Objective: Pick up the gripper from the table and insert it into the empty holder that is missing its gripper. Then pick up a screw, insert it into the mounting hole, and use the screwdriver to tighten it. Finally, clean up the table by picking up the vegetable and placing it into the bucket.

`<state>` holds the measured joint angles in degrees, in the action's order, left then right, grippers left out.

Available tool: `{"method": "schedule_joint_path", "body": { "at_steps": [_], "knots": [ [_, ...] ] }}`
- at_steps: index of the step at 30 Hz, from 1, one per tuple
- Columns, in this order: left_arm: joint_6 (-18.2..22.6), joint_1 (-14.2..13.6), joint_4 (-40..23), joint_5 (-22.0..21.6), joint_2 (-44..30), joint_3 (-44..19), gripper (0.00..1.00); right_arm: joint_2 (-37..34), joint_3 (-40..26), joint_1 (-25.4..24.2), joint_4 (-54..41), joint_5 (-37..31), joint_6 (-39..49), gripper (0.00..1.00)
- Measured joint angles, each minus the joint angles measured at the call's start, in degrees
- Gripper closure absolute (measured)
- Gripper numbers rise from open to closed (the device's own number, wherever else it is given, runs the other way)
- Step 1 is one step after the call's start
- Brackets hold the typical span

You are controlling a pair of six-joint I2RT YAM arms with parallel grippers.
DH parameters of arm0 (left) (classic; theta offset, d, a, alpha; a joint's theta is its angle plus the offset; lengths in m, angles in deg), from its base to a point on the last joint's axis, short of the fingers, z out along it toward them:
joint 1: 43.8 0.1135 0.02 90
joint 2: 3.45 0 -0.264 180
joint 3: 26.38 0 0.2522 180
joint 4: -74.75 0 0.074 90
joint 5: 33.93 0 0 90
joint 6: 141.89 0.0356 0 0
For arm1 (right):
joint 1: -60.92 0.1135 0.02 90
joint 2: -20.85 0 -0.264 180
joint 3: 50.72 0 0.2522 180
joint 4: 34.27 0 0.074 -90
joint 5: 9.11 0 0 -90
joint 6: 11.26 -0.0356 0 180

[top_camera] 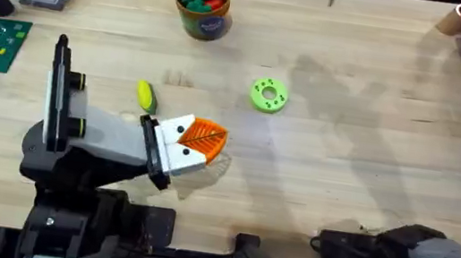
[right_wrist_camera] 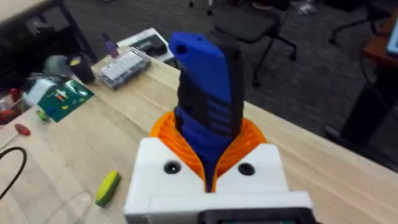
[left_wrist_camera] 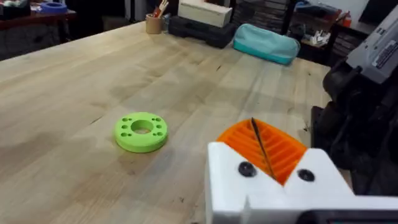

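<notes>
You are probably lining up the left jaws for the vegetable [top_camera: 145, 94], which is lying on the desk [top_camera: 343, 163] near their 10 o'clock. Be opening them wider than its short axis, then lowering squarely over its middle. Right now the left jaws are pressing pad to pad, gripping nothing. The right jaws are clamping the screwdriver [right_wrist_camera: 205, 93]. The bucket [top_camera: 203, 3] is standing well apart, at the vegetable's 12 o'clock.

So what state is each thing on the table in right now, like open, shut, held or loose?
Left fingers: closed together.
Right fingers: closed on the screwdriver.
Screwdriver: gripped, off the table.
Yellow vegetable: lying loose on the table, not held.
Bucket: upright, with green and red toy vegetables inside.
Green ring: lying flat, not held.
</notes>
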<state>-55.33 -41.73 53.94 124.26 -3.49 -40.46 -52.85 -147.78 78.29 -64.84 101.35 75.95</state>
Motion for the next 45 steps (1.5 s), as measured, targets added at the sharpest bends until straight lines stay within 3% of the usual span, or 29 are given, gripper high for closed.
{"method": "schedule_joint_path", "body": {
  "at_steps": [5, 12, 18, 19, 33, 45],
  "knots": [
    [0.0, 0.0, 0.0, 0.0, 0.0, 0.0, 0.995, 3.32, 6.51, 0.03, 9.46, 6.71, -0.46, 0.982],
    [0.0, 0.0, 0.0, 0.0, 0.0, 0.0, 0.995, 4.63, 7.14, 1.53, 20.17, 21.56, -0.64, 0.983],
    [0.0, 0.0, 0.0, -0.01, 0.0, 0.0, 0.995, 4.64, 7.14, 5.95, 26.96, 28.69, -1.25, 0.983],
    [0.0, 0.0, 0.0, -0.01, 0.0, 0.0, 0.995, 4.49, 7.14, 9.0, 28.82, 30.38, -1.67, 0.983],
    [0.0, 0.0, 0.0, 0.0, 0.0, 0.0, 0.995, -3.23, 7.14, 19.35, 41.45, 33.41, -7.28, 0.983],
    [0.0, 0.0, 0.0, 0.0, 0.0, 0.0, 0.995, -3.77, 7.14, 20.49, 42.57, 41.0, -11.18, 0.983]
  ]
}}
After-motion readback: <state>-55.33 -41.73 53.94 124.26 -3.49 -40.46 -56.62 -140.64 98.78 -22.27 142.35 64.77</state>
